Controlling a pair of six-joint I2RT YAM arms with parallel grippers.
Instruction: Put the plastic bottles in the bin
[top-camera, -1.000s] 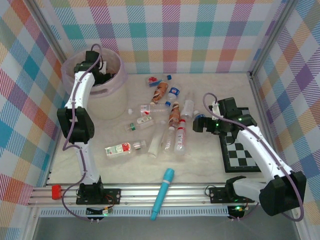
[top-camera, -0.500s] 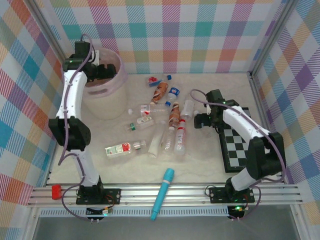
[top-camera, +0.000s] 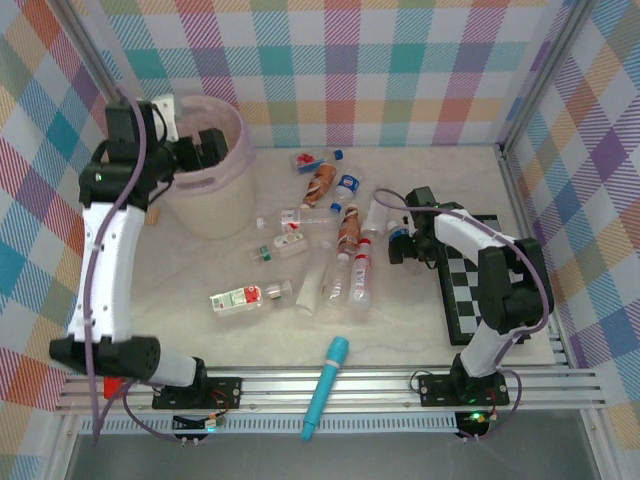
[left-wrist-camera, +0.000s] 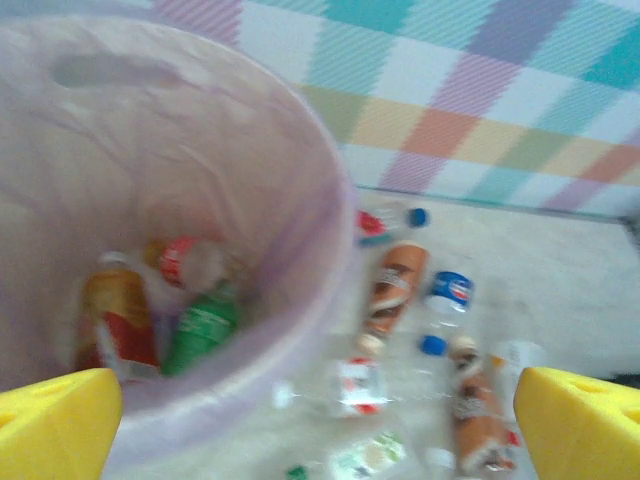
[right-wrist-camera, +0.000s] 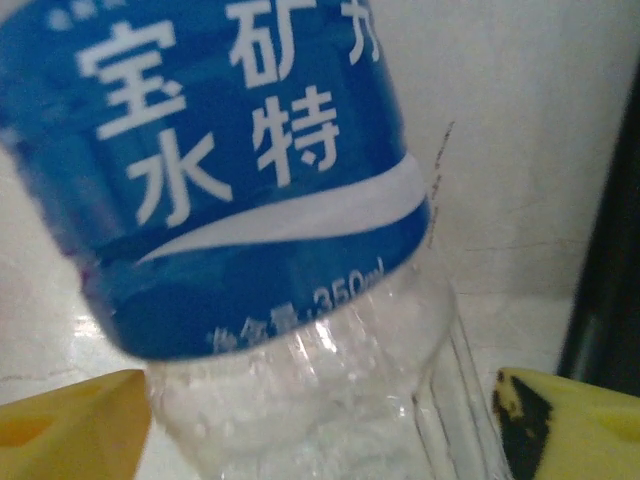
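Top external view: a pale marbled table (top-camera: 250, 345) carries, at its far left corner, the large round translucent pink-lilac plastic bin (top-camera: 215, 205). The left gripper (top-camera: 207, 148) hangs over the bin's rim, its yellow fingers spread wide with nothing between them. Left wrist view: bottles already lie on the bin floor, one of them a green bottle (left-wrist-camera: 203, 328). The scattered small plastic bottles (top-camera: 340, 255) lie on their sides about the table's middle. Toward the right edge, the right gripper (top-camera: 398, 242), the nearer arm, straddles a clear bottle with a blue label (right-wrist-camera: 250, 190). Right wrist view: the bottle's long axis crosses the line between the pads. They do not pinch it yet. The bin lies well apart, toward the far left corner.
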